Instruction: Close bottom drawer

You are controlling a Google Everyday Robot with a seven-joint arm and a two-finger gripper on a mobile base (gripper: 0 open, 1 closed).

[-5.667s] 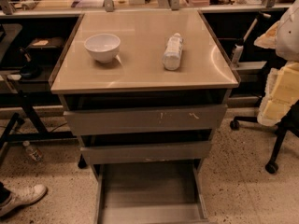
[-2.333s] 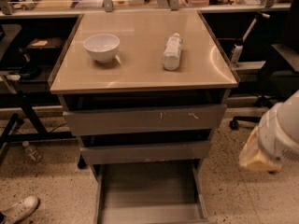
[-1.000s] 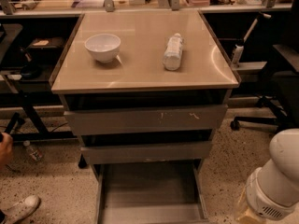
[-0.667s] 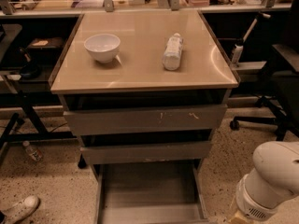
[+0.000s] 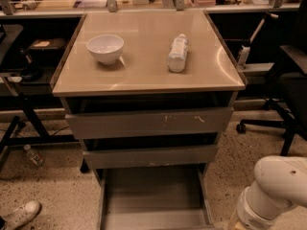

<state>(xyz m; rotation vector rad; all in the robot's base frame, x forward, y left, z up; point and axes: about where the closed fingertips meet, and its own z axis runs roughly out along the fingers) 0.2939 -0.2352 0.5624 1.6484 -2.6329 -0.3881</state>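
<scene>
The bottom drawer [image 5: 153,195] is pulled far out at the bottom of the camera view, a shallow grey tray, empty inside, with its front edge at the frame's lower border. Above it are the mid-width drawer front [image 5: 148,156] and the widest, scratched drawer front [image 5: 148,122], both slightly out. My white arm [image 5: 271,190] comes in at the lower right, just right of the open drawer's front corner. The gripper itself is below the frame and does not show.
On the tan cabinet top [image 5: 144,71] stand a white bowl [image 5: 105,48] and a lying plastic bottle [image 5: 177,53]. A black office chair [image 5: 283,90] stands right. A bottle [image 5: 32,155] and a white shoe [image 5: 19,214] lie on the speckled floor left.
My arm has swung down from the upper right to the lower right corner, and has moved a little left toward the open drawer. The drawers have not moved.
</scene>
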